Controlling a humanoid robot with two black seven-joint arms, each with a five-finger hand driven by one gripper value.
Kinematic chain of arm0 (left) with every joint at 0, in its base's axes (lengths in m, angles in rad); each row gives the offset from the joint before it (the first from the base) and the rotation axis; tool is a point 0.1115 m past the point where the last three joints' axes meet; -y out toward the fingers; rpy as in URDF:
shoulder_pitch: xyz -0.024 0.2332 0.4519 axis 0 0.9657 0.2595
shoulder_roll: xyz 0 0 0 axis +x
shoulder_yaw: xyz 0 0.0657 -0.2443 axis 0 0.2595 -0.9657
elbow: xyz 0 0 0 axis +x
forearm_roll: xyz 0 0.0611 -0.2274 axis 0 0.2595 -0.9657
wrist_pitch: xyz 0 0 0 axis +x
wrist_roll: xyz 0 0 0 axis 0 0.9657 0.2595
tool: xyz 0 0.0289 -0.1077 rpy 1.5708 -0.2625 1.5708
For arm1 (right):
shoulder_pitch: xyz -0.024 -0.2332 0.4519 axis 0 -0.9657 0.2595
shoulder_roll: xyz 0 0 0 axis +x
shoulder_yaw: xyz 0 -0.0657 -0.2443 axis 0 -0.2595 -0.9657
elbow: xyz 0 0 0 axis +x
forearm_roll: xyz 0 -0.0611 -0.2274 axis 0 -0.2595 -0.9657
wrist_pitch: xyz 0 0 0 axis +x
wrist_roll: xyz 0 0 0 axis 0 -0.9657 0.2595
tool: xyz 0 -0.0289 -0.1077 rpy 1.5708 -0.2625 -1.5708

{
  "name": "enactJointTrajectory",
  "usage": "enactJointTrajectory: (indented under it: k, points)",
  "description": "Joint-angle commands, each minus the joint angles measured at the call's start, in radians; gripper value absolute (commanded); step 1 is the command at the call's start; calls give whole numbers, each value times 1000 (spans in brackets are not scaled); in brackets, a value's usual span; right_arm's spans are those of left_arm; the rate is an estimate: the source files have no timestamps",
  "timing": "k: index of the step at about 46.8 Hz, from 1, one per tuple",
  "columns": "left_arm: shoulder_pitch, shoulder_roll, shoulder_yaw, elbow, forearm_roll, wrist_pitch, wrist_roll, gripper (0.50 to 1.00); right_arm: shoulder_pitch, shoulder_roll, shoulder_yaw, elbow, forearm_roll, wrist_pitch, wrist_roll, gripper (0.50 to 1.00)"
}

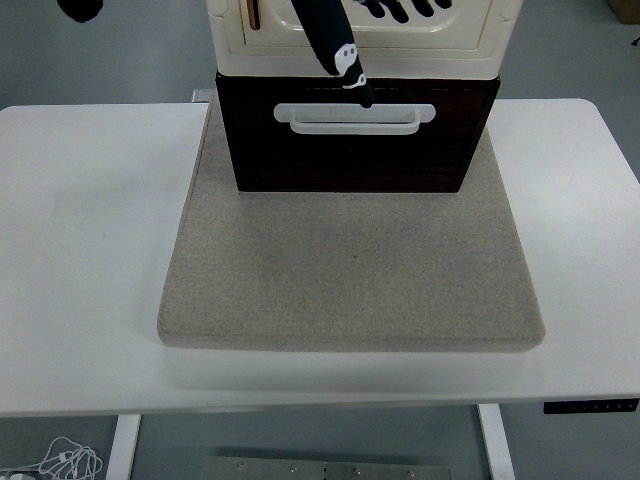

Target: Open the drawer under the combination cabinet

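The left hand [335, 35] is spread and holds nothing, one digit pointing down at the white handle [354, 118] just below it. The dark drawer [355, 160] is shut beneath the cream cabinet [470, 45]. This looks like the approach step. Next, the fingers need to hook the handle and pull. The right hand is out of view.

the drawer [350, 150] is dark brown with a white handle [354, 118]. the cabinet [360, 40] above it is cream, with a thin copper-brown strip [254, 14] at its door edge. the mat [350, 270] is speckled grey-beige, the table [90, 250] white. the hand [345, 55] is black with white marks.
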Motion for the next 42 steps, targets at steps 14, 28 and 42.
enactJointTrajectory:
  k: [14, 28, 42]
  points:
    - [15, -31, 64, 41, -2, -59, 106, 1000, 0, 0, 0, 0, 0, 0, 0, 926]
    - [58, -98, 75, 112, 0, -85, 176, 1000, 0, 0, 0, 0, 0, 0, 0, 926]
    - [98, -149, 75, 144, 5, -68, 212, 1000, 0, 0, 0, 0, 0, 0, 0, 926]
